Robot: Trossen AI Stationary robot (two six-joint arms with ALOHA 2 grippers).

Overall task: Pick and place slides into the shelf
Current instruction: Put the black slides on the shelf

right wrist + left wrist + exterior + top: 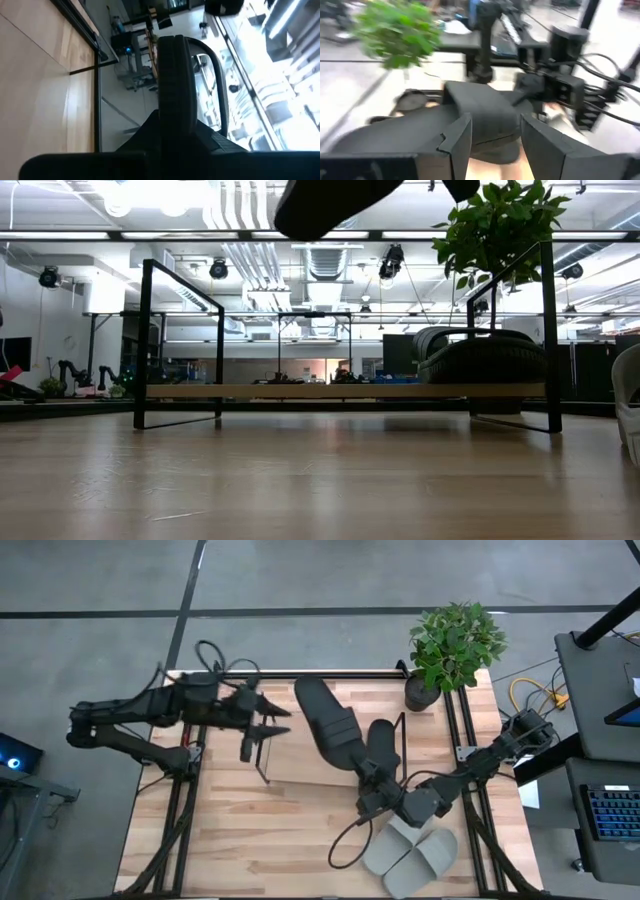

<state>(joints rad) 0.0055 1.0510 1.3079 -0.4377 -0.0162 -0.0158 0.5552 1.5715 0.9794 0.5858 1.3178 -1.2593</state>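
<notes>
Wood-plank table [250, 840] w/ black rail frame [460, 730] around it fills the high view; grey concrete floor beyond, and the low view looks across into a big room w/ ceiling ducts and lights. On the tabletop sits the shelf [300, 765], a low light board w/ thin black wire end frames, roughly centre of the table. Left arm reaches in from the left, over the shelf's left end; right arm comes from the right edge, bent toward the near-centre. Potted plant [452, 640] stands at the far right corner of the table. Black slides: one [328, 720] is held up above the shelf, heel toward far-left, toe toward the middle; the other [383, 755] is just right of it, at the shelf's right end frame, resting on the board. In the low view a black slide [482, 358] rests on the right end of the board. Grey pair [415, 852] lies side by side on the table, near side, right of centre, beside the right arm's wrist. Left gripper [272, 721] hovers just left of the first black slide, fingers [456, 142] apart w/ a clear gap, nothing between them. Right gripper [372, 785] is clamped on the first black slide; wrist view shows its ribbed sole edge-on between the fingers.
</notes>
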